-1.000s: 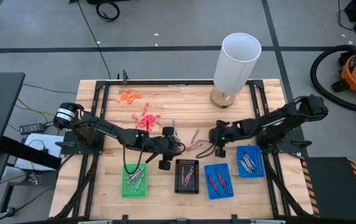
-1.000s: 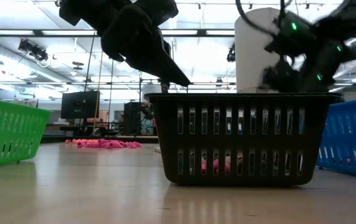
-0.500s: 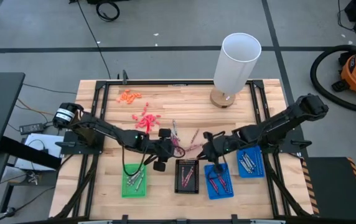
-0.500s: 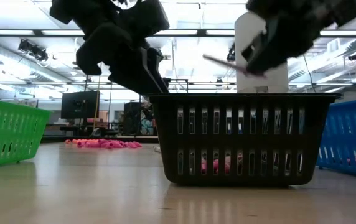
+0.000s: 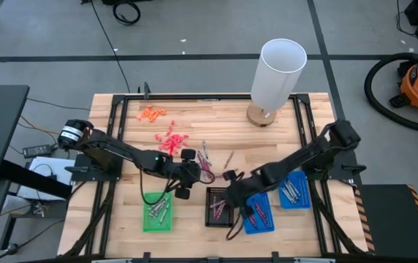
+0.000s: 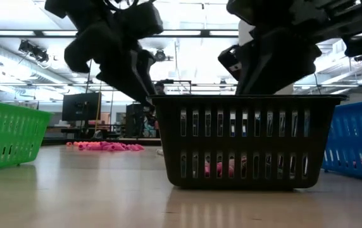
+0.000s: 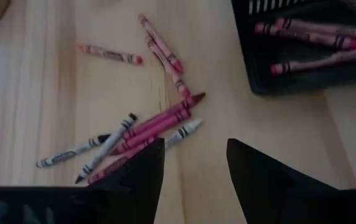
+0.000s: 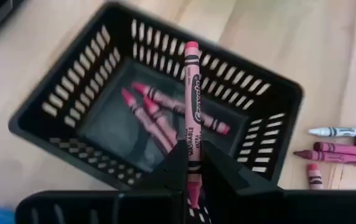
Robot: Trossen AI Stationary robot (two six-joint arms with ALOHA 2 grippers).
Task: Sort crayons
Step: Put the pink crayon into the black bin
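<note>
Loose crayons [image 7: 147, 127], silvery-grey, maroon and pinkish-red, lie in a pile on the wooden table [image 5: 207, 166]. My left gripper [image 7: 193, 163] hovers open just near of the pile [image 5: 196, 175], touching nothing. My right gripper [image 8: 192, 163] is shut on one pinkish-red crayon [image 8: 192, 99] above the black tray [image 8: 103, 134], which holds several pinkish-red crayons flat on its floor. In the high view this gripper [image 5: 231, 193] stands over the black tray's far right corner [image 5: 219, 207]. In the low view both arms hang above the black tray [image 6: 244, 139]. My right gripper pinches the pinkish-red crayon near one end [image 8: 192, 158] between its two fingers. The crayon lies along the fingers and sticks out well past their tips. The fingers slant down from the table's right. The crayon is lifted clear, above the black tray's inside.
A green tray [image 5: 158, 212] sits left of the black one, and two blue trays [image 5: 257, 212] [image 5: 294, 190] sit to its right, all holding crayons. A tall white cylinder [image 5: 278, 73] stands at the far edge. Orange and pink bits [image 5: 153, 112] [image 5: 171, 140] lie far left.
My right gripper has swung from beside the crayon pile toward the table's near edge and left, carrying the pinkish-red crayon over the black tray, and has rolled about its own line. My left gripper has tipped more steeply down, staying open by the pile.
</note>
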